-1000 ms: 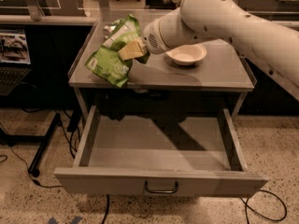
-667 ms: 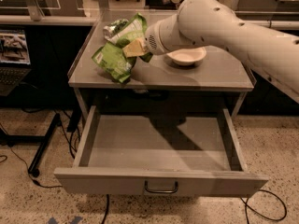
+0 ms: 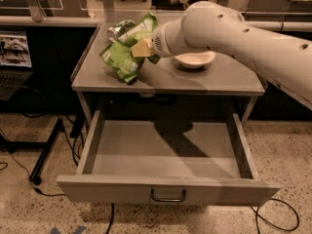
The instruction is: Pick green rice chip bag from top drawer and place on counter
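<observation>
Plainly the claw (image 3: 140,48) is opening on the green rice chip bag (image 3: 122,60), at its upper part over the left half of the tabletop (image 3: 219,82). The bag's lower corner hangs down near the front-left edge, and whether it touches the surface I cannot tell. The top drawer (image 3: 165,152) stands pulled out below. To my eye the carry is nearly done and only the release is left to finish. The risk lies in where the bag hangs: it is close to the front and left edges, so if let go while tilted it could slump forward and slide off into the drawer or onto the floor. A small crushed can (image 3: 117,29) lies just behind the bag and a white bowl (image 3: 195,60) sits just beside the arm's wrist, so a careless sweep on pulling away could knock either.
</observation>
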`<state>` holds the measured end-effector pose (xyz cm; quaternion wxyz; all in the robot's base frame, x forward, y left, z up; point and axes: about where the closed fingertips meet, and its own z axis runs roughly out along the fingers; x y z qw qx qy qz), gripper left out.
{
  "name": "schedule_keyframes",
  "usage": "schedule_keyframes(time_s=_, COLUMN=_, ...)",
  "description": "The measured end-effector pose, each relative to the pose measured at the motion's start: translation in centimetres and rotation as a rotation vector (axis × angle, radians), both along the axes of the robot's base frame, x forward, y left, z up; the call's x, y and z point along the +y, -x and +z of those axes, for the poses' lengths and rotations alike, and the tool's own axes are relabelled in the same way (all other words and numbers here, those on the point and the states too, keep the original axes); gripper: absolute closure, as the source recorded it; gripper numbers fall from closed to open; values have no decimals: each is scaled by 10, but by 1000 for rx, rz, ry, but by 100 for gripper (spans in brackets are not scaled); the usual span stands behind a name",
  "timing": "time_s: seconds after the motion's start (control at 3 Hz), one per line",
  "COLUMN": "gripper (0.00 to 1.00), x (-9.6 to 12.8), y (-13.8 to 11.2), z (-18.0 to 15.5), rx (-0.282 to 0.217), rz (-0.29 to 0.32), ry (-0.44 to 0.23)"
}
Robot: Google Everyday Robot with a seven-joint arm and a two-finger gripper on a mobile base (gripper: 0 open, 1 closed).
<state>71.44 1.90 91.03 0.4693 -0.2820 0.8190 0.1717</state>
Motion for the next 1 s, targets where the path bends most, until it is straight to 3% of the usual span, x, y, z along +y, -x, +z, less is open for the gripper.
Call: schedule_keyframes(time_s=1.0, gripper=4, x=0, y=0, z=0, rx=0, rz=0, ry=0)
